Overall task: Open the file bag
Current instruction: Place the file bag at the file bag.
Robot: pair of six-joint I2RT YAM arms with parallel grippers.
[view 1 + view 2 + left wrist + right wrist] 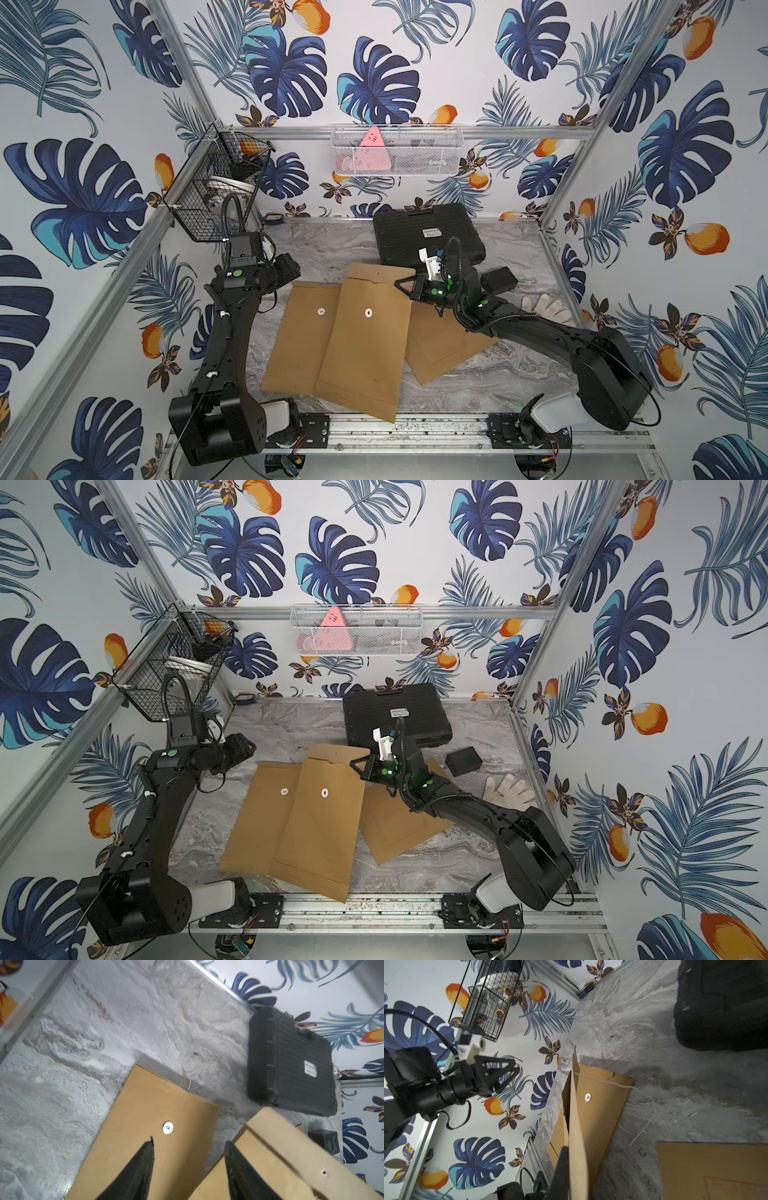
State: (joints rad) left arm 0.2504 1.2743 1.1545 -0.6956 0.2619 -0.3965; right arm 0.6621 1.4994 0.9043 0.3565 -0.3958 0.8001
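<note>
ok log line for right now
stage: bag edge gripped | right tool: shut on middle file bag | left tool: open, empty, near left file bag

**Table layout: three bags, case behind**

Three bags lie mid-table (316,249). The middle file bag (365,332) overlaps the right side of the left file bag (299,340), and its near end reaches the front rail. The right file bag (440,349) has its left edge under the middle one. The case (415,232) lies behind them, at the back wall. The small box (498,280) sits right of the case's near corner, with the glove (546,309) further right and nearer. A wire basket (208,195) hangs on the left wall and a mesh tray (399,153) on the back wall.
</note>
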